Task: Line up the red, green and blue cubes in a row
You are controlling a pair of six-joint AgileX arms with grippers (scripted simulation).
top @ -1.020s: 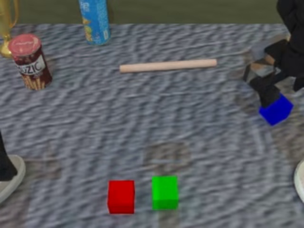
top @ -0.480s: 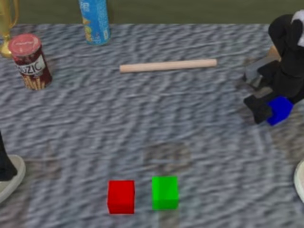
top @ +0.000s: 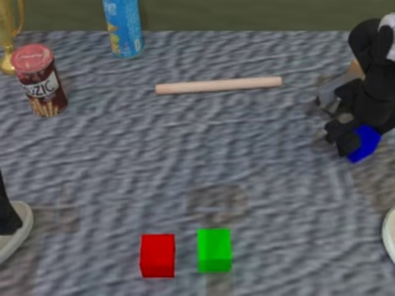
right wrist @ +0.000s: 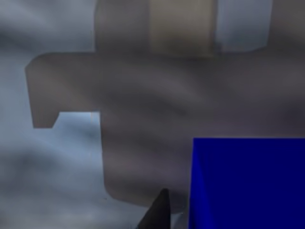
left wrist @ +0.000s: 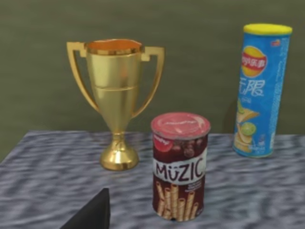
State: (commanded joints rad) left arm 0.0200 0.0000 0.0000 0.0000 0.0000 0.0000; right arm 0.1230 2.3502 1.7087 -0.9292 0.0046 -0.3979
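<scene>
The red cube (top: 157, 254) and the green cube (top: 214, 249) sit side by side near the front edge, a small gap apart. The blue cube (top: 367, 140) rests on the cloth at the far right. My right gripper (top: 353, 140) is lowered around it, with one dark finger (top: 341, 138) at the cube's left side. In the right wrist view the blue cube (right wrist: 248, 183) fills one corner and a fingertip (right wrist: 161, 210) stands a narrow gap from its face; the other finger is hidden. My left gripper (top: 6, 219) is parked at the left edge.
A wooden dowel (top: 219, 84) lies across the back middle. A Muzic can (top: 40, 80), a gold trophy (top: 7, 37) and a blue chips tube (top: 123, 28) stand at the back left. A grey and tan object (top: 334, 89) lies just behind the blue cube.
My right gripper came down over the blue cube, and its visible finger has since moved in towards the cube's side. The cubes have stayed in place.
</scene>
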